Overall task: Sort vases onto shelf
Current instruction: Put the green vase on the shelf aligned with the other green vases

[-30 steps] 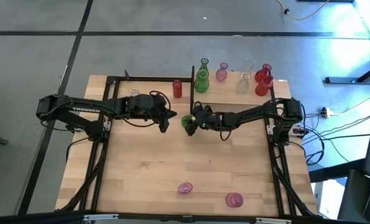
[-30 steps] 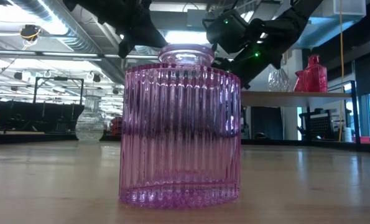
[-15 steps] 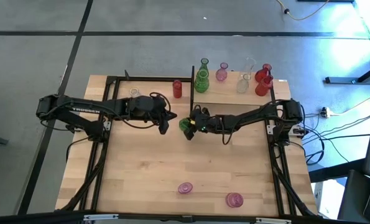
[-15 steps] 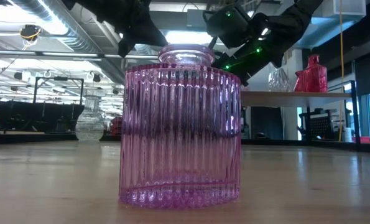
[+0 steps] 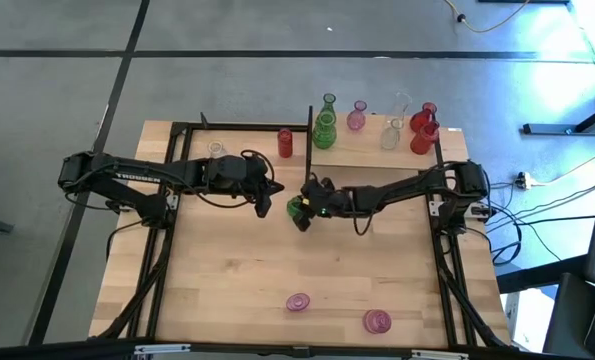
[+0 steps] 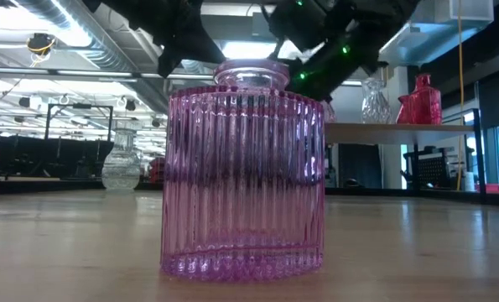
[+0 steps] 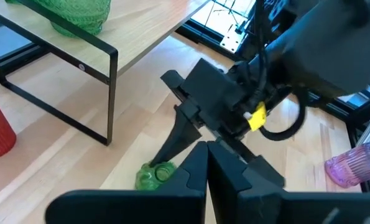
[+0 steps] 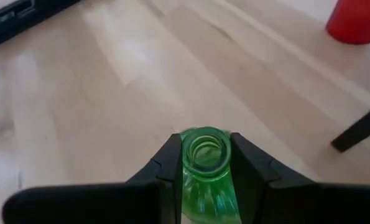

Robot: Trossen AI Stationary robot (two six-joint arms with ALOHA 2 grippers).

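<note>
Right hand (image 8: 203,163) is closed on the neck of a small green vase (image 8: 204,168), one finger on either side just below the open mouth; the left wrist view shows the same vase (image 7: 155,175) low over the bench (image 5: 237,270), beside the shelf's (image 5: 377,150) black corner post. Cannot tell from these views whether its base touches the wood or hangs just clear. Left hand (image 7: 207,163) has its fingers pressed together, holding nothing, hovering near the right hand over the middle of the bench. Shelf already carries green, pink, clear and red vases; a red one (image 5: 285,142) stands just off the shelf, and two pink ones (image 5: 297,302) wait on the near side of the bench. Handling judgement: the vase looks rigid, light, smooth and breakable, likely slick under hard fingers. The ribbed neck under the flared lip seems the right purchase, since the lip should stop it slipping through. Carry upright and set it down gently among its neighbours.
</note>
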